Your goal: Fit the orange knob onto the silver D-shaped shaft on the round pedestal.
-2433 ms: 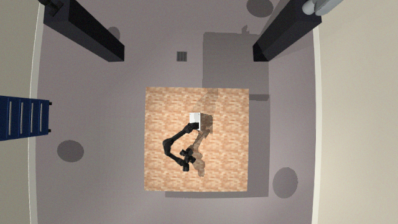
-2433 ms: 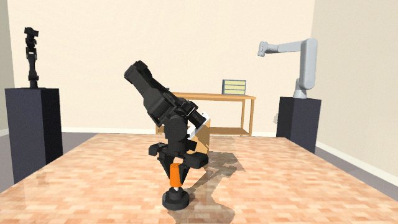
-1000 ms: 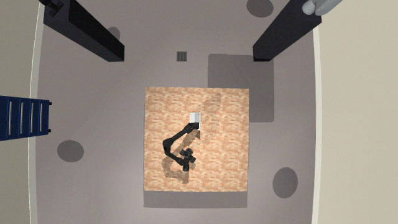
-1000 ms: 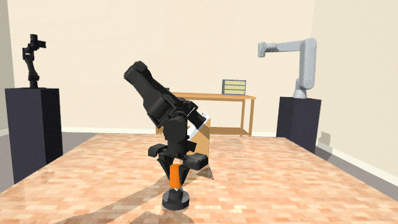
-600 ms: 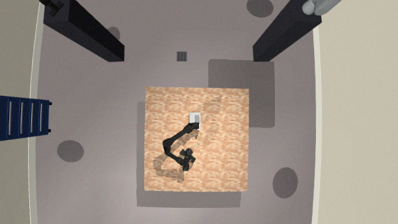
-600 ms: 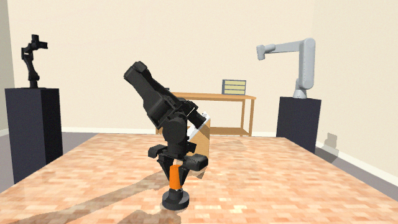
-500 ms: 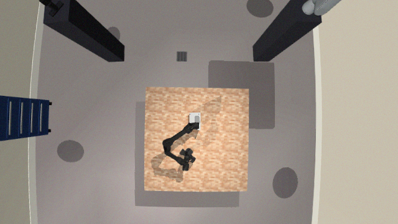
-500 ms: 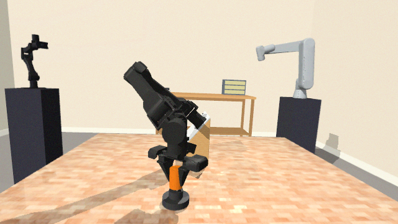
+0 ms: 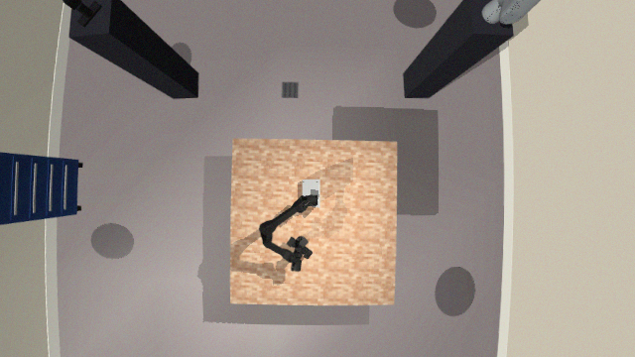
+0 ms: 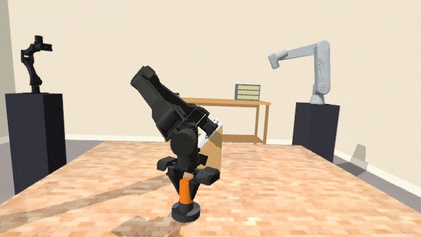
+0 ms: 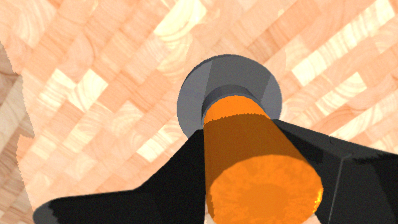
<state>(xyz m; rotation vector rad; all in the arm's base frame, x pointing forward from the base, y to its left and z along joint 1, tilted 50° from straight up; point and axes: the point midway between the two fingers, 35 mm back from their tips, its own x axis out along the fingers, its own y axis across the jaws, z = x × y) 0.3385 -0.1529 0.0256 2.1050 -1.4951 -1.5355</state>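
Note:
The orange knob [image 10: 186,189] [image 11: 267,190] stands upright between the fingers, over the middle of the round dark pedestal [image 10: 185,215] [image 11: 192,100]. Its lower end meets the top of the pedestal's raised collar in the exterior view, with no gap that I can make out. No silver shaft shows; the shaft, its flat side and the knob's hole are hidden. My gripper [image 10: 185,197] [image 11: 236,131] points down and is shut on the knob, one finger on each side. In the top view the arm hides knob and pedestal.
The arm's base is mounted on a wooden block with a sloping white top [image 9: 311,186], behind the pedestal in the exterior view. The wooden table top [image 9: 362,258] [image 10: 279,197] lies under everything. Two other arms on dark columns [image 10: 33,131] [image 10: 312,128] stand beyond it.

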